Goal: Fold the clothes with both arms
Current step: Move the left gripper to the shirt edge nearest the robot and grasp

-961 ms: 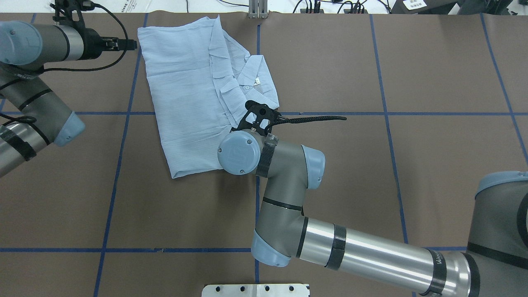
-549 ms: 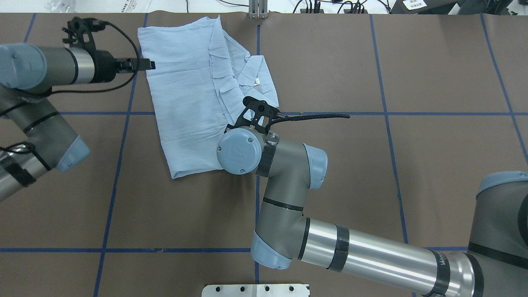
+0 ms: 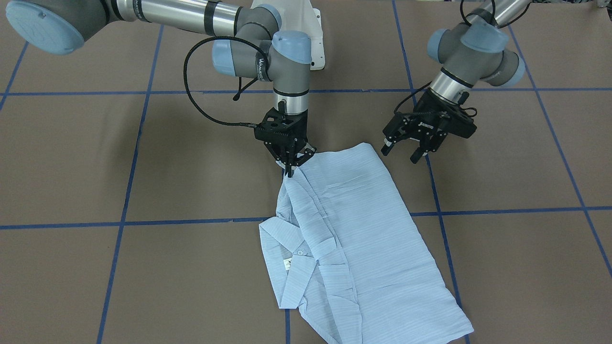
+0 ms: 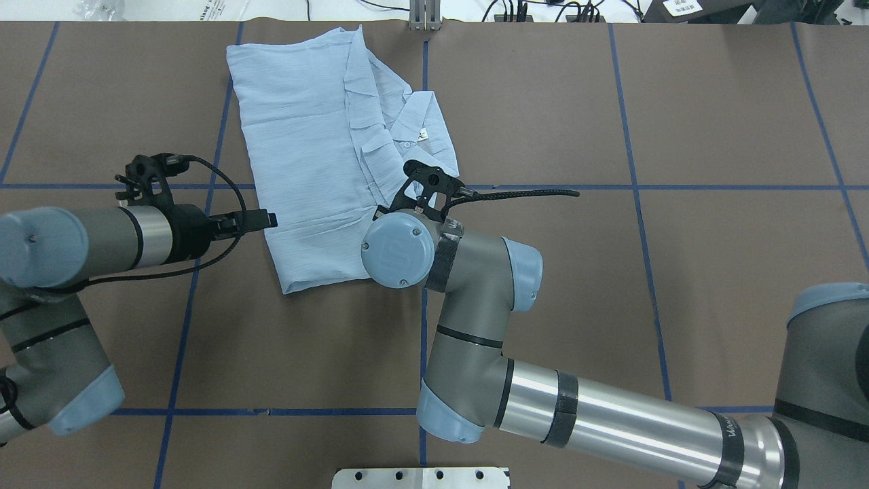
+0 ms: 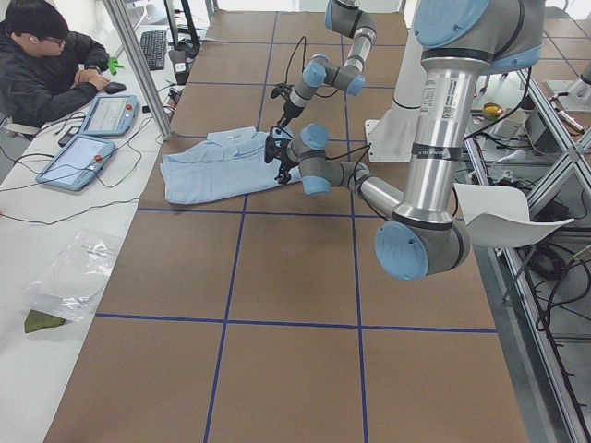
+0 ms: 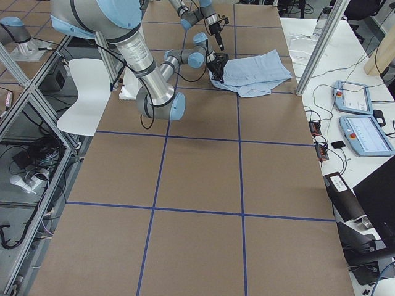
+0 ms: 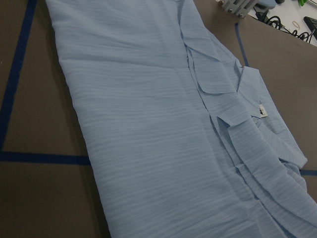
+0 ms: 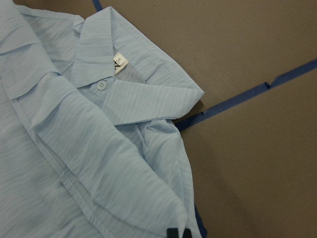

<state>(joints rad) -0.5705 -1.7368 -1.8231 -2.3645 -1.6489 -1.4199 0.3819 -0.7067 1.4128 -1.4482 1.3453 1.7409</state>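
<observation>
Shirt: light blue, folded lengthwise, flat on the brown counter, collar up.
Right gripper: tilted down, fingers pinching the shirt's hem corner.
Left gripper: tilted down, fingers spread, just beside the opposite hem corner.

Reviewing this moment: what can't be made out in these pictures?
- Right gripper: hidden in the overhead view beneath its own wrist.
- Thin light blue striped shirt: folded-under layers covered by its top layer in every view.
- White collar label: print too small, right wrist view.
- Left gripper: outside its wrist view.
</observation>
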